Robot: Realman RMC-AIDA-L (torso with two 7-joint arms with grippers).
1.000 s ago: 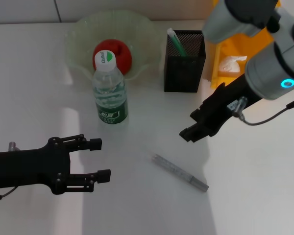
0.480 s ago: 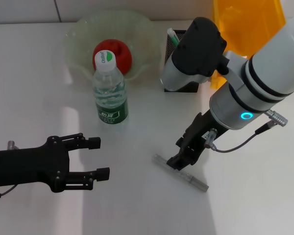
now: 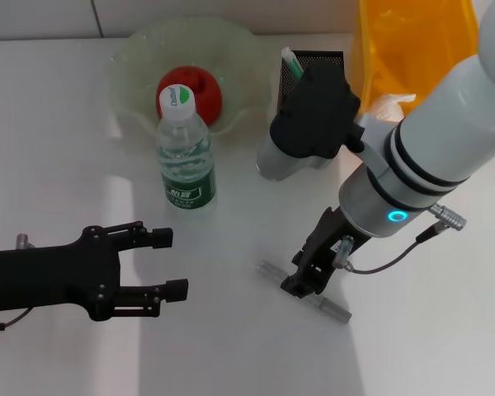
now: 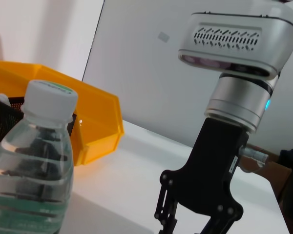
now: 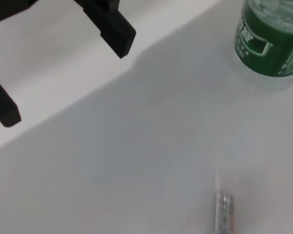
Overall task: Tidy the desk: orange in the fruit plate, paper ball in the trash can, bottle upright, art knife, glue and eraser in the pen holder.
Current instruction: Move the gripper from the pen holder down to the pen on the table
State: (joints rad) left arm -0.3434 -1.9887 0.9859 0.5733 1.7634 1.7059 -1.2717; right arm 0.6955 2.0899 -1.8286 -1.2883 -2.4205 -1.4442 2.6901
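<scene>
The orange lies in the pale-green fruit plate. The bottle stands upright in front of the plate and shows in the left wrist view. A thin silver-grey art knife lies flat on the desk. My right gripper is right over the knife's middle, fingers spread, pointing down. The knife's tip shows in the right wrist view. My left gripper is open and empty, low at the left. The paper ball lies in the yellow trash can. The eraser is out of view.
The black mesh pen holder stands behind my right arm, partly hidden, with a white-and-green stick in it. The trash can stands at the back right beside it. The right wrist view shows the bottle's base.
My right arm has swung from beside the trash can down and left, bringing its gripper onto the art knife. The left gripper has barely moved.
</scene>
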